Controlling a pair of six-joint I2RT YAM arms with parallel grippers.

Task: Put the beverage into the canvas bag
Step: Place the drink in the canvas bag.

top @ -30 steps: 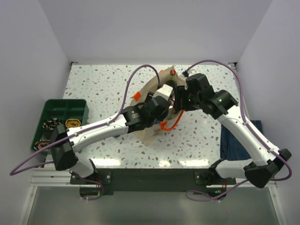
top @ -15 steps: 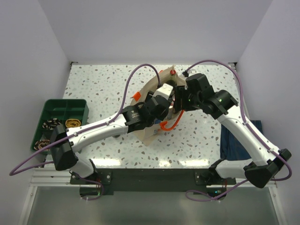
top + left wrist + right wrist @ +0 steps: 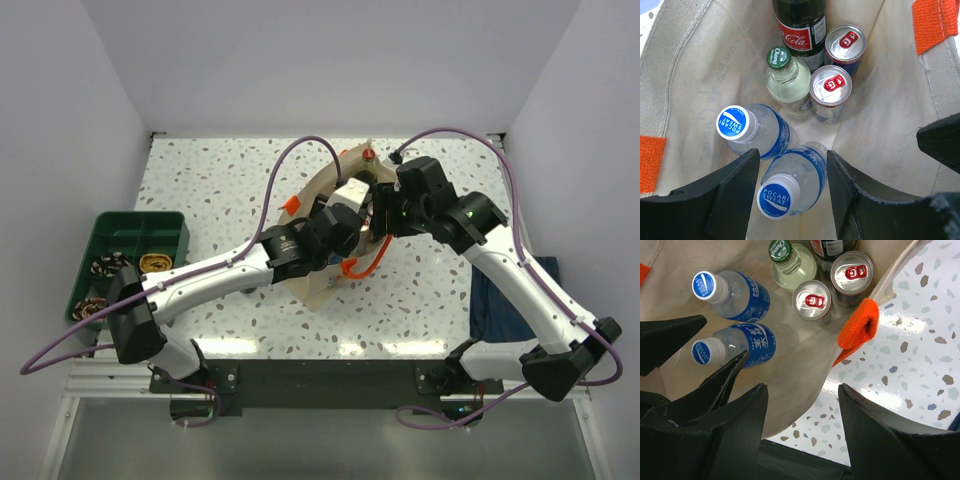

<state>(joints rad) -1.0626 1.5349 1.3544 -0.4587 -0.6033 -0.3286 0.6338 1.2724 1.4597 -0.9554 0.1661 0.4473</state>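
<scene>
Left jaws stand apart, and the tilted Pocari Sweat bottle [image 3: 792, 180] lies between and below their fingers [image 3: 735, 200], its blue-and-white cap toward my wrist and its body slanting down into the canvas bag [image 3: 880, 100]. I cannot tell whether either finger touches it. It is inside the bag, leaning just beside the second Pocari Sweat bottle [image 3: 747, 127], which leans too. Beyond them stand a green-capped Chang bottle [image 3: 785, 80], two cans [image 3: 831, 92] with red tabs just beside it, and a Coca-Cola bottle [image 3: 801, 25] at the far end.

My right wrist view shows what the left one does not: the two left fingertips seen from outside, one above the tilted bottle's cap and one crossing in front of its label, with more room between them than the bottle fills. Right jaws are apart too, clamped on nothing. The bag's rim runs between their fingers [image 3: 885, 435], with an orange handle [image 3: 857, 330] folded over the edge and the speckled bench [image 3: 925, 340] outside it.

Only the top view shows both arms meeting over the bag at mid-bench, with the green tray [image 3: 140, 232] well apart at the left edge and a dark blue cloth [image 3: 500, 300] at the right. The bottle between my fingers is hidden there under the wrists.
</scene>
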